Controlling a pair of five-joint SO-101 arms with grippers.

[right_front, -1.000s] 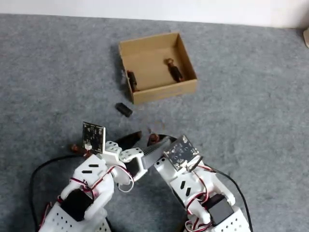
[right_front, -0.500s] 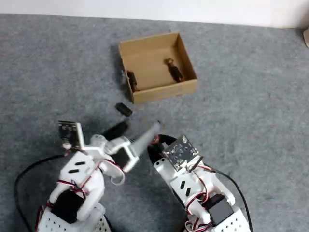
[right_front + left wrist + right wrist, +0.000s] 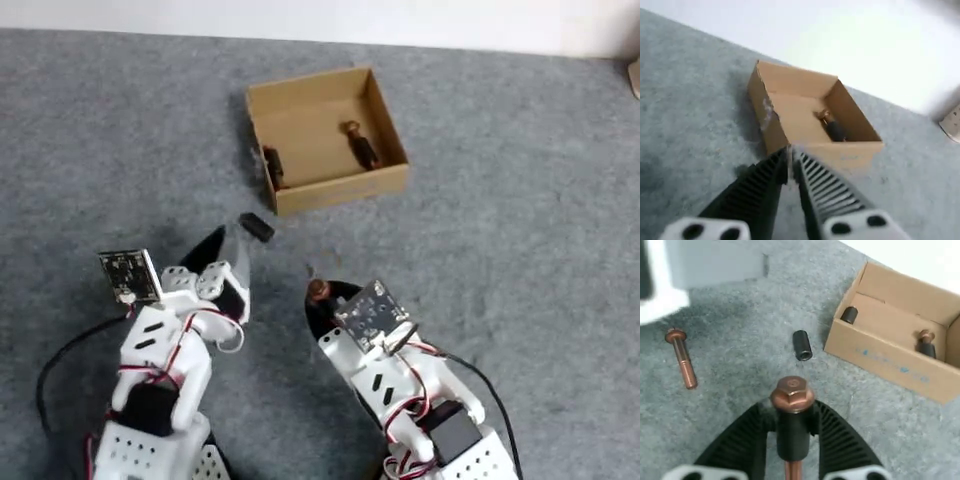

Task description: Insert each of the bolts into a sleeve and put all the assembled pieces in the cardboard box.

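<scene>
Gripping assembled bolt [image 3: 792, 395] in my right claw [image 3: 792, 414] — head forward, cardboard box [image 3: 880, 360] straight ahead, well apart; left claw [image 3: 790, 157] closed, empty.

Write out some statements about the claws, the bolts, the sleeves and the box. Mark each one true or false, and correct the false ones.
1. The right claw grips a held sleeve with a held bolt seated in it. True.
2. The cardboard box has nothing in it. False: two assembled pieces lie inside.
3. A loose sleeve lies outside the box, near its wall. True.
4. The left claw carries a bolt. False: its fingers are closed together with nothing between them.
</scene>
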